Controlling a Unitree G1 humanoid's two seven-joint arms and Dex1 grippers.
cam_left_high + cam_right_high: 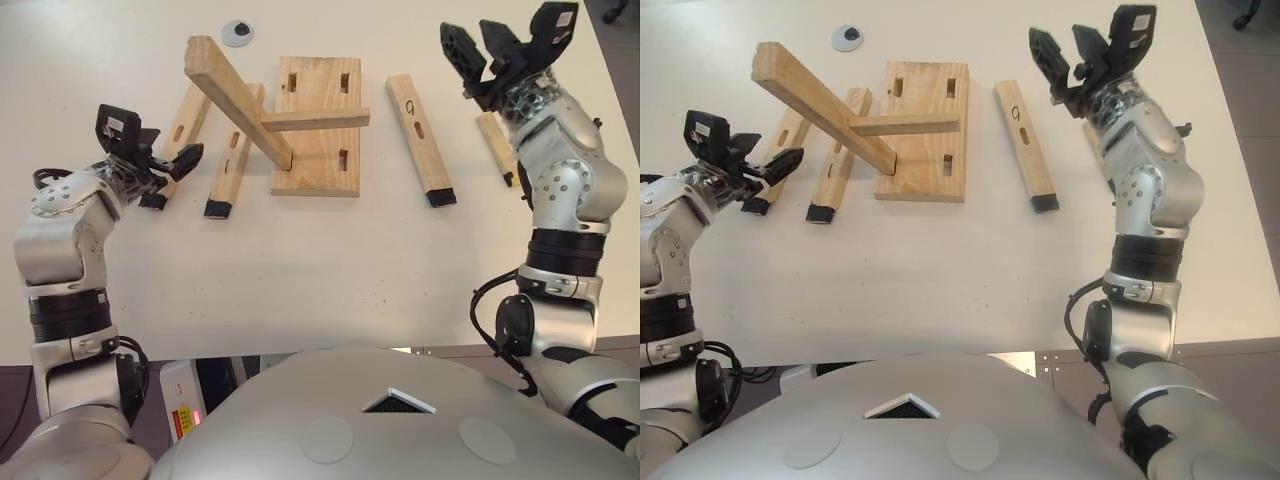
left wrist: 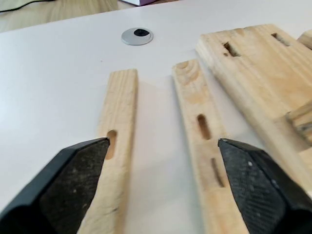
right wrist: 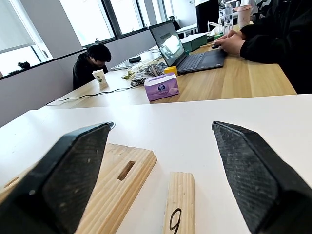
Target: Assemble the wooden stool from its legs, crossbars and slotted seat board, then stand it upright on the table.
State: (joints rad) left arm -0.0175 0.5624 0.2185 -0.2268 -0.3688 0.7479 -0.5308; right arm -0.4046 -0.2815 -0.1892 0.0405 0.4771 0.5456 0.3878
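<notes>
The slotted seat board (image 1: 320, 150) lies flat mid-table. One wooden leg (image 1: 235, 95) stands tilted in a slot at its near left corner, with a crossbar (image 1: 320, 119) running from that leg over the board. Two loose legs (image 2: 119, 122) (image 2: 202, 126) lie side by side left of the board. A third loose leg (image 1: 421, 140), marked with a numeral, lies to its right, and a short crossbar (image 1: 494, 145) lies past that. My left gripper (image 1: 160, 145) is open, low over the near ends of the two left legs. My right gripper (image 1: 505, 35) is open, raised above the table's right side.
A round grey grommet (image 1: 237, 32) sits in the tabletop behind the left legs. The near half of the white table (image 1: 320, 270) is bare. Behind the table, a desk with a laptop (image 3: 180, 46) and a purple tissue box (image 3: 161, 87) shows in the right wrist view.
</notes>
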